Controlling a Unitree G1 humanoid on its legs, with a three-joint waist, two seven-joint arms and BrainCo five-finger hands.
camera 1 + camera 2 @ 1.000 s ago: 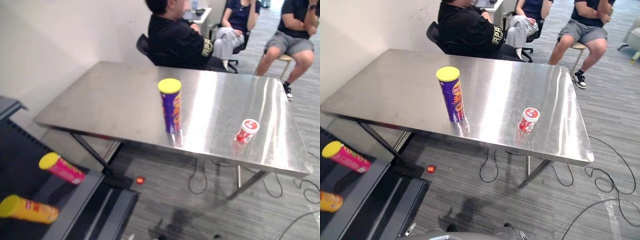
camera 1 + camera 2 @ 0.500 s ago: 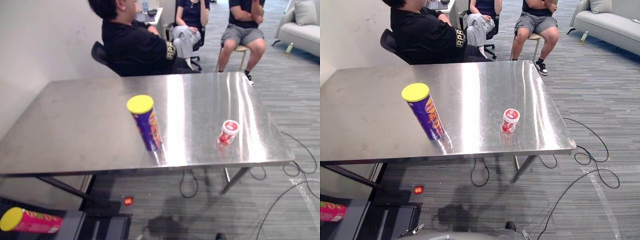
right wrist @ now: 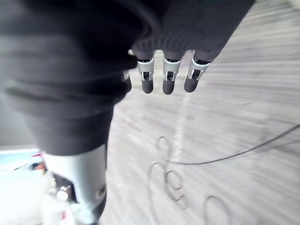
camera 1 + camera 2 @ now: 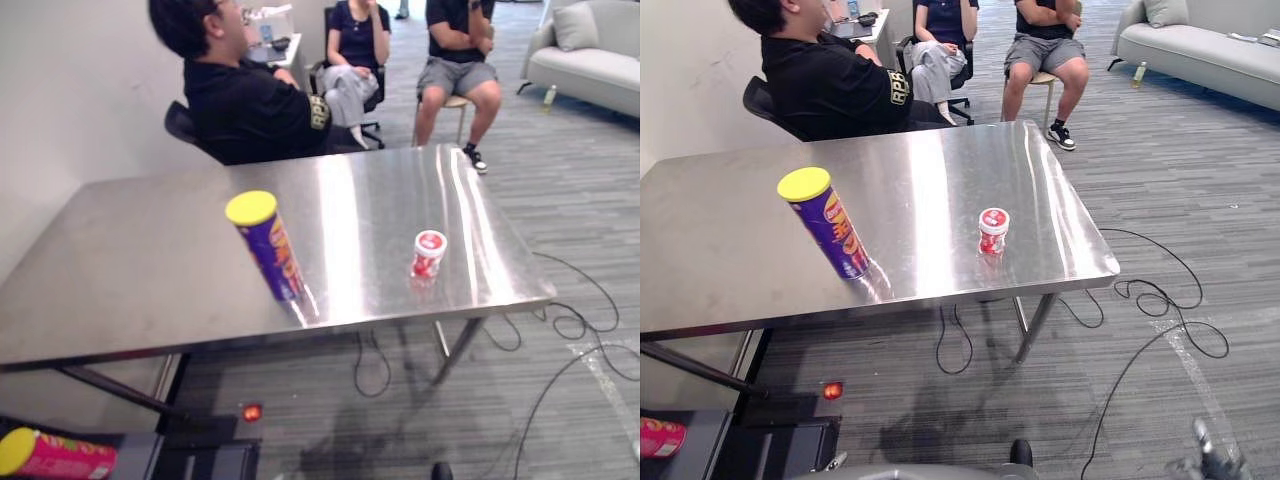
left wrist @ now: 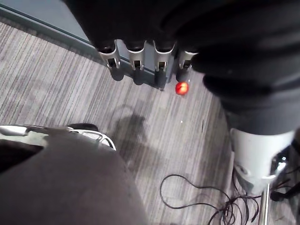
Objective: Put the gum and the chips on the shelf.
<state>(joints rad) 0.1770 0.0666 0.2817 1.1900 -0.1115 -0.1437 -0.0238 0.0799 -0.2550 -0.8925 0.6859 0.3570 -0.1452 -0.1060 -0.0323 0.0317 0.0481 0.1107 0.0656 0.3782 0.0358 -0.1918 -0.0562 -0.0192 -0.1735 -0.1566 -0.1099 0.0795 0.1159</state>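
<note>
A purple chips can (image 4: 268,245) with a yellow lid stands upright near the front edge of the steel table (image 4: 130,270). To its right, a small red and white gum tub (image 4: 428,253) also stands upright on the table. My left hand (image 5: 135,57) hangs over the grey carpet with straight fingers and holds nothing. In the same way my right hand (image 3: 168,79) hangs over the floor, fingers relaxed and empty. Both hands are well away from the table.
A pink can with a yellow lid (image 4: 55,455) lies on the dark shelf (image 4: 190,462) at the lower left. Three people (image 4: 250,100) sit behind the table. A grey sofa (image 4: 590,60) stands at the far right. Cables (image 4: 1140,320) loop on the carpet.
The camera has swung to the right, so the shelf and its cans slid toward the lower left edge. The chips can and gum tub kept their places on the table.
</note>
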